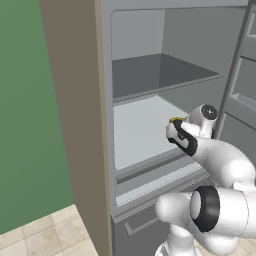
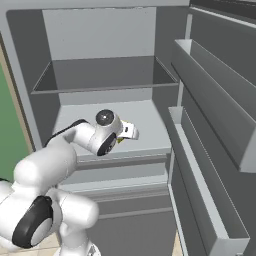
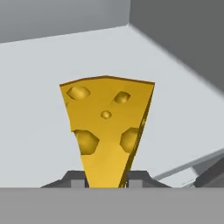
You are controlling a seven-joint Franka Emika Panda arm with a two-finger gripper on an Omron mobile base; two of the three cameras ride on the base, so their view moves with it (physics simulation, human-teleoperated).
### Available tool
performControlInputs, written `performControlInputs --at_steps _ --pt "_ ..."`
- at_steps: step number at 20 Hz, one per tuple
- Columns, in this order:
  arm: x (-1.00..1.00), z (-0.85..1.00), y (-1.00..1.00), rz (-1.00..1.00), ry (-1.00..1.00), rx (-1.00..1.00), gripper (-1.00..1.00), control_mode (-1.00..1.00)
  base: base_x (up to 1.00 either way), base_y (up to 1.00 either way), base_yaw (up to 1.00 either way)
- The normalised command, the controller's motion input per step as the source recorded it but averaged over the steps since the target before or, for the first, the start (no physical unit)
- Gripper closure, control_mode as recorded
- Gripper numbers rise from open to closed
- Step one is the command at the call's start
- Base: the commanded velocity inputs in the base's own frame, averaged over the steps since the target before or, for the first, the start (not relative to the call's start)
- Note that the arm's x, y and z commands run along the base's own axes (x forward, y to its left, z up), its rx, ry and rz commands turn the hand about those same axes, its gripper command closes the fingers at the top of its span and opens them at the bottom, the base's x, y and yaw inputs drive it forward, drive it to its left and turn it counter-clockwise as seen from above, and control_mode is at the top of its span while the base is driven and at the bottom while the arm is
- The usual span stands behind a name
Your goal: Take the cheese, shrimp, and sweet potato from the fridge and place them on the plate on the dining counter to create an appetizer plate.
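The cheese (image 3: 107,127), a yellow-orange wedge with holes, fills the middle of the hand view. Its narrow end sits between the two dark fingertips of my gripper (image 3: 107,180), which is shut on it. In the left base view the gripper (image 1: 175,126) reaches into the open fridge (image 1: 137,130) over the middle shelf, and a sliver of the cheese (image 1: 176,120) shows at its tip. In the right base view the gripper (image 2: 131,131) is over the same shelf (image 2: 147,117). Whether the wedge rests on the shelf or hangs above it, I cannot tell.
An upper fridge shelf (image 2: 105,80) lies above the hand, drawers (image 1: 150,220) below. The open door's shelves (image 2: 210,150) run close along the right. A tan side panel (image 1: 75,100) and a green wall (image 1: 25,100) stand to the left.
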Motion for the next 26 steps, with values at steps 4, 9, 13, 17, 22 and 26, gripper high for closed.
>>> performControlInputs --at_steps 4,9,13,17,22,26 --pt "-0.91 0.56 0.07 0.03 0.12 0.00 1.00 -1.00 0.00 0.00 0.00" --pt "-1.00 0.09 0.13 0.07 0.01 0.00 1.00 -1.00 0.00 0.00 0.00" --pt "-1.00 0.56 0.17 0.07 0.00 0.00 1.00 -1.00 0.00 0.00 0.00" --pt "-1.00 0.55 0.21 0.03 0.00 0.00 1.00 -1.00 0.00 0.00 0.00" --pt "-1.00 0.58 0.03 0.00 0.00 0.00 1.00 -1.00 0.00 0.00 0.00" --pt "-0.99 0.53 0.00 0.00 0.00 0.00 1.00 -1.00 0.00 0.00 0.00"
